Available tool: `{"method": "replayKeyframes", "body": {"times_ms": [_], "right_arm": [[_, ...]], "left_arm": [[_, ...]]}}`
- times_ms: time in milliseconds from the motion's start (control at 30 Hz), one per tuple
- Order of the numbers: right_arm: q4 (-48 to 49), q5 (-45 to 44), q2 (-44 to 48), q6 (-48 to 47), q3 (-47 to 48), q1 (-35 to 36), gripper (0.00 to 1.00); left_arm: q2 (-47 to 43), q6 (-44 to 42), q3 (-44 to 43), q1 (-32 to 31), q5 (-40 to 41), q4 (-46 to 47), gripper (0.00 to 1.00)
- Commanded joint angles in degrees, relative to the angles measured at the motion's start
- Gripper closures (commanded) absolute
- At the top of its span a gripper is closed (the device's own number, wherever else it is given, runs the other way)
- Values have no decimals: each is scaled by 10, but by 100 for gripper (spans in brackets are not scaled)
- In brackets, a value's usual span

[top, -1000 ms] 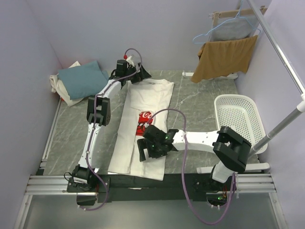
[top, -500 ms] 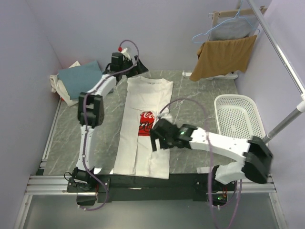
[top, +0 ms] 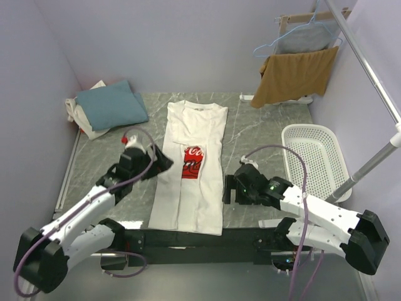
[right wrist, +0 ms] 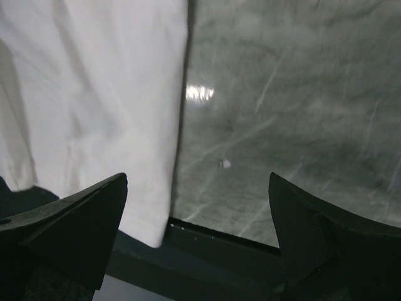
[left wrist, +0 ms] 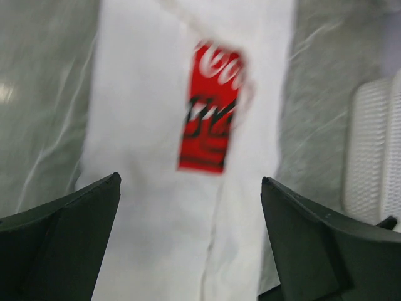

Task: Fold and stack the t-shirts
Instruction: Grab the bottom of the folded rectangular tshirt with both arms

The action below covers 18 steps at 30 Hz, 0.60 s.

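pale lilac walls [top: 207, 44] are closing in the space on the far side and on both flanks. a grey, marble-veined tabletop [top: 269, 125] is filling the middle, and a small bright glare [right wrist: 200, 93] is showing on it in the right wrist view. a white slatted basket [top: 313, 157] is sitting on the right part of the table. in the far right corner a rack [top: 294, 18] is carrying a tan-brown cloth [top: 294, 75], with a grey garment [top: 304, 39] hanging just above it. a silvery pole [top: 369, 72] is running diagonally along the right wall. aluminium rails [top: 62, 241] and a black strip [top: 207, 237] are lining the near edge.
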<state>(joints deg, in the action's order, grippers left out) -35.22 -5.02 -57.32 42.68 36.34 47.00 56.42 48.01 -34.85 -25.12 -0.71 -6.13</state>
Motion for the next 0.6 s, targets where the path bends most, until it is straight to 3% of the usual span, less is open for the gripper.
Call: {"method": "replayKeyframes", "body": {"times_ms": [0, 300, 567], "right_arm": [[51, 48, 48, 54, -54, 24, 0], [102, 76, 13, 137, -101, 110, 0], [168, 98, -52, 166, -116, 143, 3]], "left_arm": [[-112, 93, 64, -48, 105, -140, 1], [-212, 253, 155, -153, 131, -290, 1], [-207, 368, 171, -256, 165, -363, 1]]}}
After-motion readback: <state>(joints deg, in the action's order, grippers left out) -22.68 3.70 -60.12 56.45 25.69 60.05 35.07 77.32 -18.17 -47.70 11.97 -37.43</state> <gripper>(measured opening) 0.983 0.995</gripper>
